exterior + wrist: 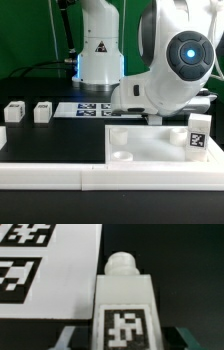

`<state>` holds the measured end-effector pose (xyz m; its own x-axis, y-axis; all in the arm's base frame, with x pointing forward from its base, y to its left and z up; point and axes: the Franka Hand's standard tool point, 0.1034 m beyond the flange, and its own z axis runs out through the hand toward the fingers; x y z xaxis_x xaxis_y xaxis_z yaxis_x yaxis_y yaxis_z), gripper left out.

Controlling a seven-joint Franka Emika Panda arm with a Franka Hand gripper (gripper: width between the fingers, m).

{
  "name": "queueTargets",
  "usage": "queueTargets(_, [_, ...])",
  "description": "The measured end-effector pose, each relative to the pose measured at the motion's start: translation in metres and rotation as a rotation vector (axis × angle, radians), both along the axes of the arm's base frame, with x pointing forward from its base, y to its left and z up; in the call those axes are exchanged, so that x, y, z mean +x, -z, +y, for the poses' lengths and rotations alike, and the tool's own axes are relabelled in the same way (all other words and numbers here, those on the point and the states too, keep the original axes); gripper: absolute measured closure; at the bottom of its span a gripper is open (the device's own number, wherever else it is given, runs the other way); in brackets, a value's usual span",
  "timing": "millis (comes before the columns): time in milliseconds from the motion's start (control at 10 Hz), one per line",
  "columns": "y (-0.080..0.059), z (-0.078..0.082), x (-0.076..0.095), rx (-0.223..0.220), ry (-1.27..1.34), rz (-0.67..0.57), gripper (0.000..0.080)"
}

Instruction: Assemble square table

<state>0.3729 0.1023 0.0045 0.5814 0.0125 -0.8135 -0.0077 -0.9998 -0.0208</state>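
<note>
Fingers point(80, 341) pinch blocky white plastic leg point(127, 294), tagged and peg-tipped, beside flat marker board point(60, 286)

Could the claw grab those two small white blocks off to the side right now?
Probably not yet: the gripper has another leg between its fingers. The two legs stand unobstructed.

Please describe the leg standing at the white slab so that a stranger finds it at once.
Find the white square slab in the exterior view. At its end on the exterior view's right stands one leg, upright, its black-and-white tag facing the camera. The two loose legs lie apart from the slab on the black table, at the exterior view's left.
</note>
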Motion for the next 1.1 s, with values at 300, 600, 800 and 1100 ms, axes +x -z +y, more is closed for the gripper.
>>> queueTargets(300, [0.0,0.0,0.0,0.0,0.0,0.0,0.0511])
queueTargets(600, [-0.039,-0.017,0.027,0.072,-0.024,-0.037,0.0509])
queueTargets(800, [-0.072,-0.037,0.049,0.119,-0.026,-0.099,0.0509])
queueTargets(1100, [-0.094,-0.049,0.067,0.137,-0.027,-0.271,0.0509])
